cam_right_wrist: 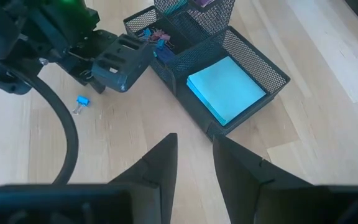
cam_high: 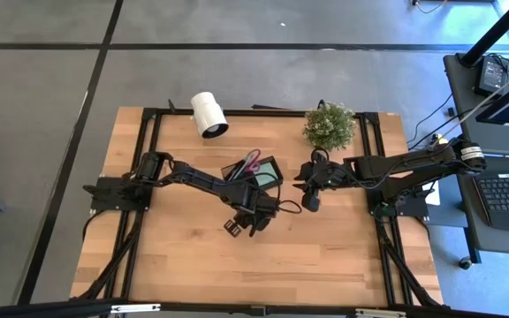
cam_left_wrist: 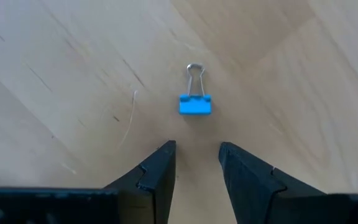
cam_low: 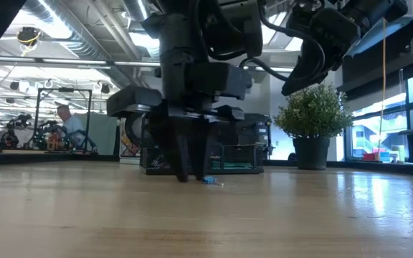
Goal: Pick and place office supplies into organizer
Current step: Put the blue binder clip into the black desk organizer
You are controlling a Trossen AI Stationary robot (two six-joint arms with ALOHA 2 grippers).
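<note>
Organizer [cam_right_wrist: 229, 74] nearly filled — one blue clip [cam_left_wrist: 195, 103] left on the counter [cam_high: 343, 256], left hand [cam_left_wrist: 197, 163] poised over it, fingers apart; right hand [cam_right_wrist: 194, 158] waits nearby, also apart.

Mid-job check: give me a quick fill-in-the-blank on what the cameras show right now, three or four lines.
1. The small binder clip lying on the table is ____ in colour.
2. The left gripper has its fingers ____, with nothing between them.
3. The sticky pad lies in the ____ compartment of the black mesh organizer.
4. The right gripper holds ____.

Missing words: blue; open; lower; nothing
</note>
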